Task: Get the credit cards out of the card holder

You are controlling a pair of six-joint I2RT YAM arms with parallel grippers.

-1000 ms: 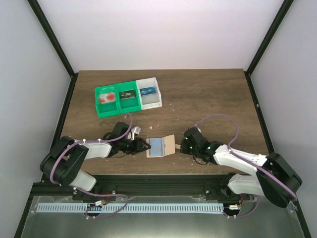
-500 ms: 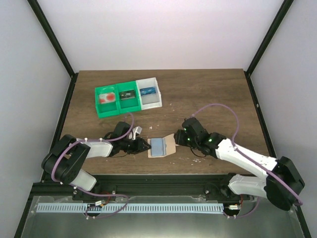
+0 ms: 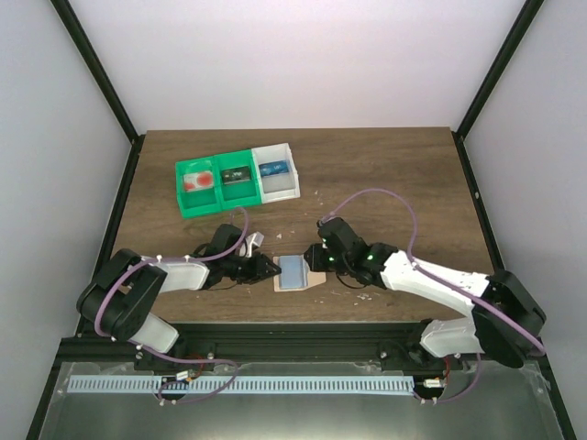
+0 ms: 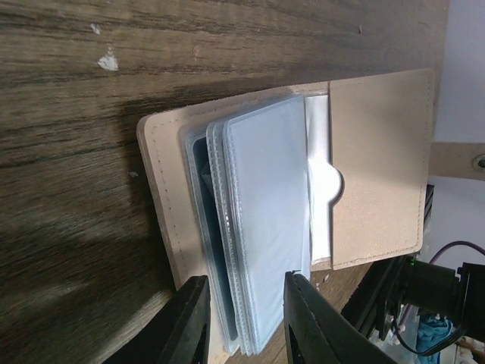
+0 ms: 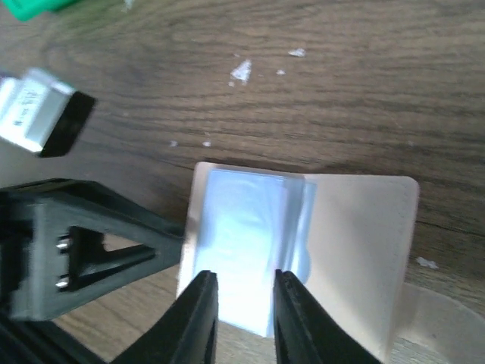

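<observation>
The card holder lies open on the table near the front, with a tan cover and grey-blue pocket panels. The panels also show in the right wrist view. My left gripper is open at the holder's left edge, its jaws either side of the pocket stack. My right gripper is open, jaws apart just above the pockets. The red and white card and the dark card lie in the green tray. The blue card lies in the white tray.
The green tray and the white tray stand side by side at the back left. Small white specks lie on the wood by the holder. My left gripper's black frame sits close to my right gripper.
My right arm has swung left and up, from beside the tan flap to over the holder. My left gripper has stayed at the holder's left edge.
</observation>
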